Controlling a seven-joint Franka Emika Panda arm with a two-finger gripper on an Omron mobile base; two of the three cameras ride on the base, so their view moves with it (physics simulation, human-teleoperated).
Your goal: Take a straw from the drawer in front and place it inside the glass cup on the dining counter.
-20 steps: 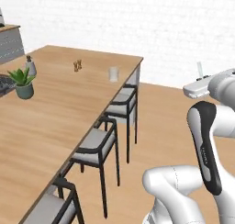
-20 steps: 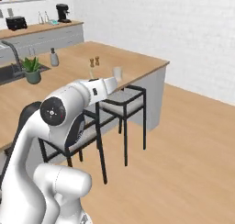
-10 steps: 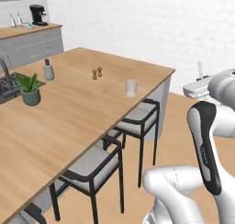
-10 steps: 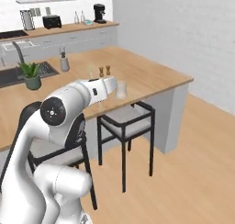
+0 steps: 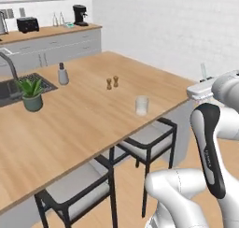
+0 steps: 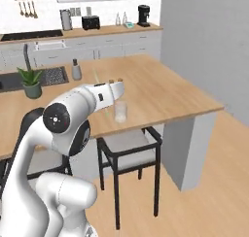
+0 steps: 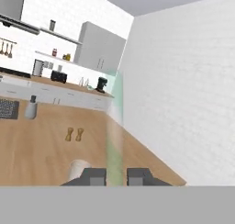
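One straw (image 7: pixel 114 140) clamped in gripper (image 7: pixel 116 176); cup (image 7: pixel 79 168) just beside.

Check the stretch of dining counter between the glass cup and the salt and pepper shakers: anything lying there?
No. In the left base view, bare wood runs from the glass cup to the shakers on the dining counter; the right base view agrees.

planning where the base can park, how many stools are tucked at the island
2 show in the left base view: the nearer stool and the farther stool, both under the dining counter edge near the glass cup. More may sit out of frame.
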